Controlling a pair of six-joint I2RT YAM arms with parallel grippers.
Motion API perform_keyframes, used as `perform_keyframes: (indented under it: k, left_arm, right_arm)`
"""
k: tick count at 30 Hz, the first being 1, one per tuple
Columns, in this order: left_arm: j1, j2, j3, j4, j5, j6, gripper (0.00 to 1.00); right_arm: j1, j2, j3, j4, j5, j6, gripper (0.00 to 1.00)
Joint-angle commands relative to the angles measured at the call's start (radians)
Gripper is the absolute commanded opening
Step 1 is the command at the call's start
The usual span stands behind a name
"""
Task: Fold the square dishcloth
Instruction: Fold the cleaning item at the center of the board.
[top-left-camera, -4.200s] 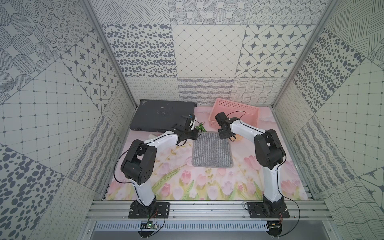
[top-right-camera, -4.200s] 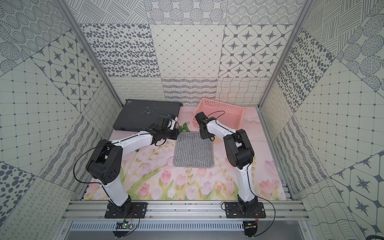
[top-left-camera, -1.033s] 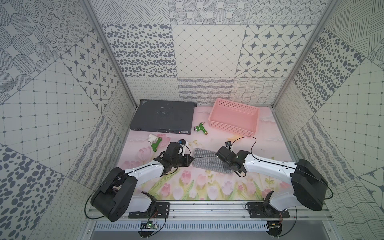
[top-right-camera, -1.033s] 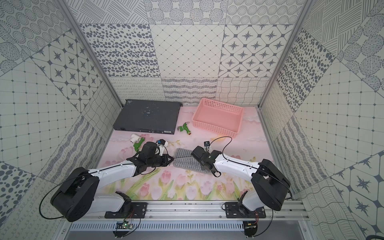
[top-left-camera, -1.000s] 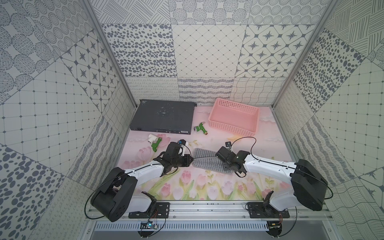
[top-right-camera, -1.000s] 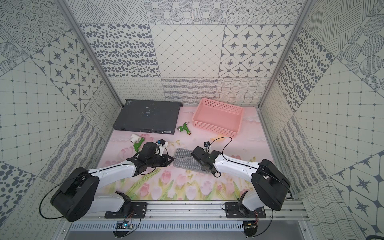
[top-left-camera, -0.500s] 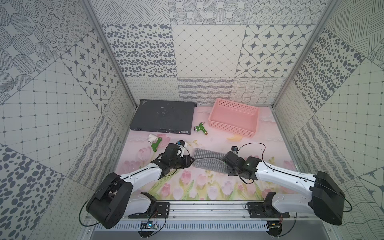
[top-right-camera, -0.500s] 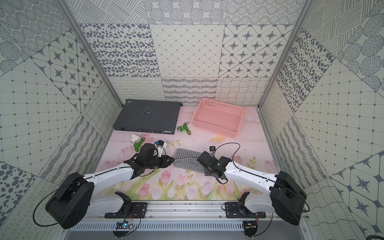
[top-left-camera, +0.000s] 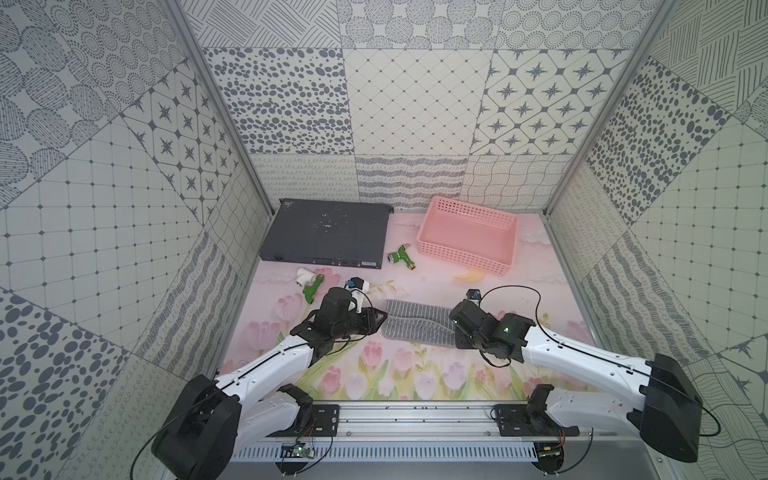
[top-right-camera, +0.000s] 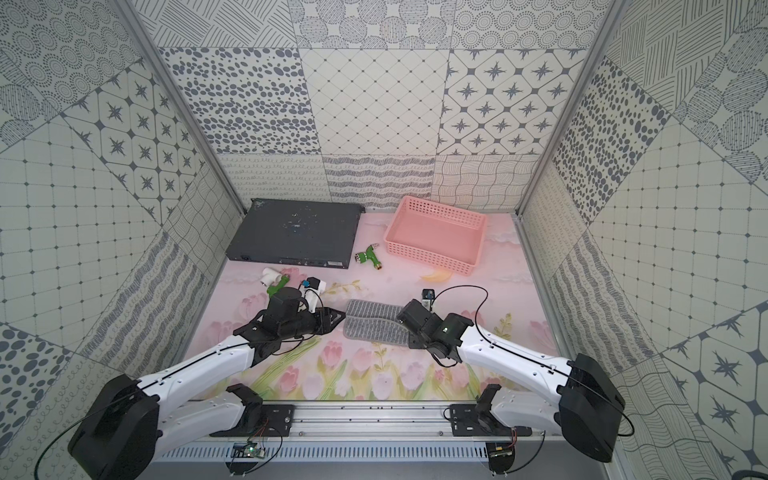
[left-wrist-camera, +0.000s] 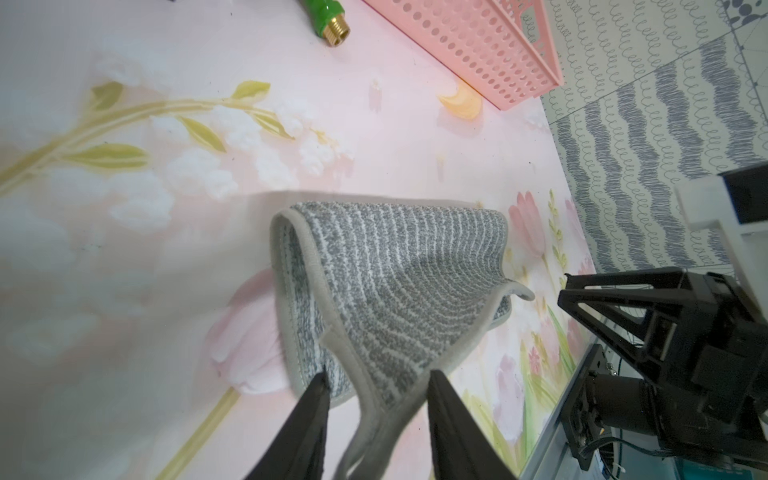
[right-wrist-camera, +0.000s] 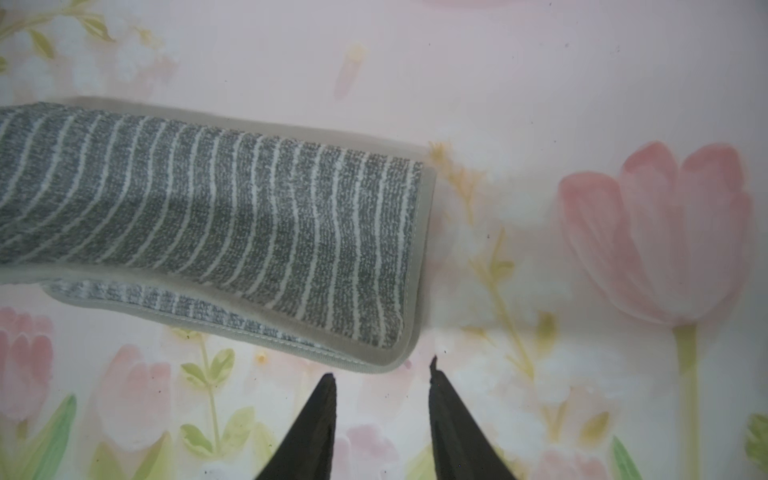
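The square dishcloth (top-left-camera: 415, 326), gray with thin whitish stripes and a plain hem, lies folded in half on the flowered mat in both top views (top-right-camera: 374, 320). My left gripper (top-left-camera: 383, 321) is at the cloth's left end. In the left wrist view its jaws (left-wrist-camera: 378, 384) stand open, with the raised top-layer corner (left-wrist-camera: 374, 399) loose between them. My right gripper (top-left-camera: 457, 338) is at the cloth's near right corner. Its jaws (right-wrist-camera: 380, 370) are open and empty, just short of the hem (right-wrist-camera: 374, 361).
A pink basket (top-left-camera: 465, 259) stands at the back right and a flat dark gray box (top-left-camera: 324, 232) at the back left. A green fitting (top-left-camera: 401, 257) and a white and green fitting (top-left-camera: 309, 284) lie behind the cloth.
The far edge has been brought forward, so the flat cloth is now folded. In the last second the left gripper opened, and the right one is now closing by the corner.
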Motion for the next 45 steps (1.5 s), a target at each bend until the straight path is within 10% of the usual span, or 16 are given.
perform_keyframes:
  k: [1,12,16,45]
  left_arm:
    - [-0.003,-0.04,0.005,-0.066,-0.066,-0.006,0.44]
    - [-0.005,-0.057,-0.022,-0.065,-0.059,-0.022,0.69]
    - [-0.005,-0.092,-0.03,-0.094,-0.079,-0.029,0.97]
    - [-0.007,-0.071,-0.088,-0.075,-0.143,-0.058,0.98]
  right_arm:
    - [-0.006,0.052,0.05,0.013,0.023,0.035,0.38]
    - [-0.015,0.195,0.119,0.023,0.021,0.088,0.33]
    - [-0.015,0.203,0.129,0.041,0.011,0.089,0.33]
    - [-0.016,0.304,0.013,0.21,-0.047,0.159,0.32]
